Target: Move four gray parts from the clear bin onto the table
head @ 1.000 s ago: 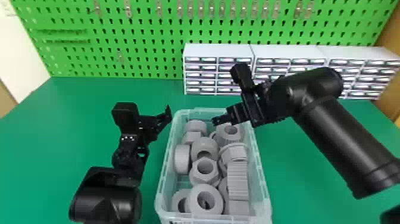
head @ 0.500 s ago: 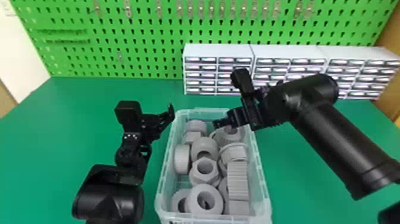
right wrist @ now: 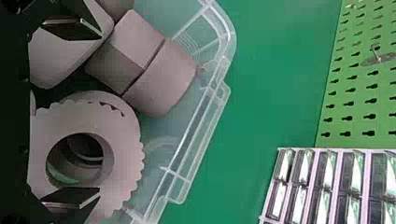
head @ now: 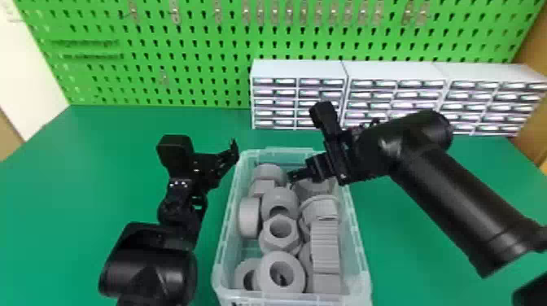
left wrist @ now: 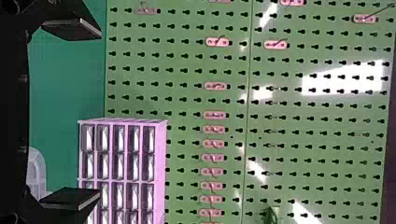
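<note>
My right gripper point(head: 294, 175) is over the far end of the clear bin point(head: 362, 248), pointing in from the right. In the right wrist view my right gripper point(right wrist: 99, 113) is open, its fingers wide apart above a toothed gray ring point(right wrist: 127, 151); beside it lies a stepped gray part point(right wrist: 161, 77). Several gray parts fill the bin, among them a hex nut point(head: 266, 240), a thick ring point(head: 293, 262) and a ribbed piece point(head: 324, 248). My left gripper point(head: 233, 151) is by the bin's far left corner. Nothing is between its open fingers in the left wrist view, where the gripper point(left wrist: 99, 113) faces the pegboard.
White drawer cabinets point(head: 299, 69) line the back of the green table point(head: 57, 195), behind the bin and right arm. A green pegboard point(head: 195, 44) with small metal hooks stands behind them. Bare tabletop shows on both sides of the bin.
The right gripper has shifted a little left and down in the head view, deeper over the bin. The left gripper has moved slightly right and away from the robot.
</note>
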